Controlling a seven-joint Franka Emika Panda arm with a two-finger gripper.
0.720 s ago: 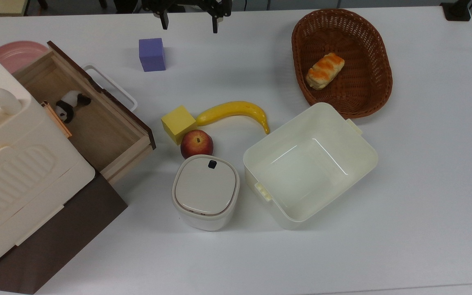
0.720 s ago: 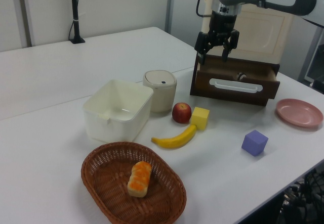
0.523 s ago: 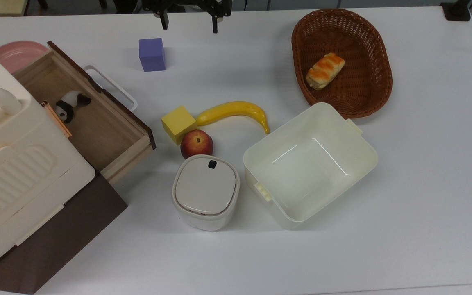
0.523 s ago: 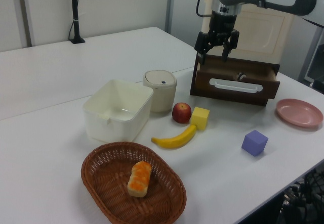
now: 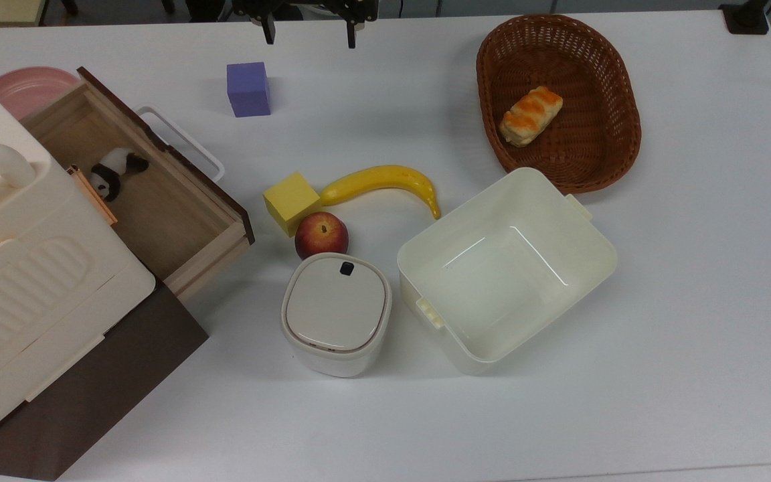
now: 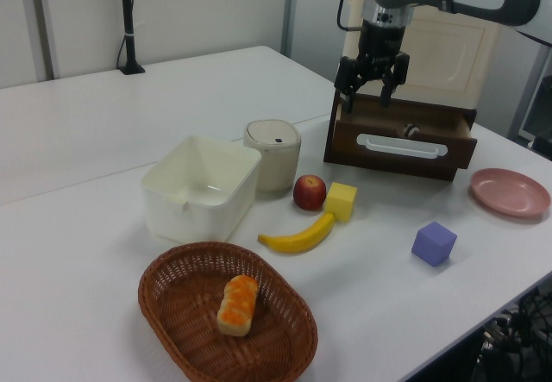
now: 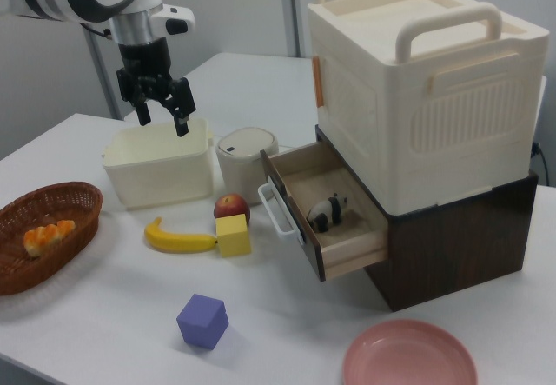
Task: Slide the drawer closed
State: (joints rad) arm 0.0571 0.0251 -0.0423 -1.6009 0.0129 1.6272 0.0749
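Note:
The drawer (image 5: pixel 171 221) stands pulled open from the dark brown cabinet at the top view's left. It is a light-wood tray with a dark front panel and a white loop handle (image 6: pixel 404 147). A small panda toy (image 5: pixel 114 173) lies inside it. The drawer (image 7: pixel 346 233) also shows open in the right view. My gripper (image 5: pixel 309 37) hangs open and empty high above the table's far edge in the top view, well apart from the drawer. In the left view the gripper (image 6: pixel 366 96) appears above the drawer's left corner.
In front of the drawer lie a yellow cube (image 5: pixel 290 194), an apple (image 5: pixel 320 234), a banana (image 5: pixel 385 181) and a lidded cream pot (image 5: pixel 336 313). A purple cube (image 5: pixel 248 89), a cream bin (image 5: pixel 586 261), a bread basket (image 5: pixel 626 134) and a pink plate (image 5: pixel 24 87) stand around.
The gripper has shifted slightly toward the top edge of the top view, still open. The drawer and the other objects have not moved.

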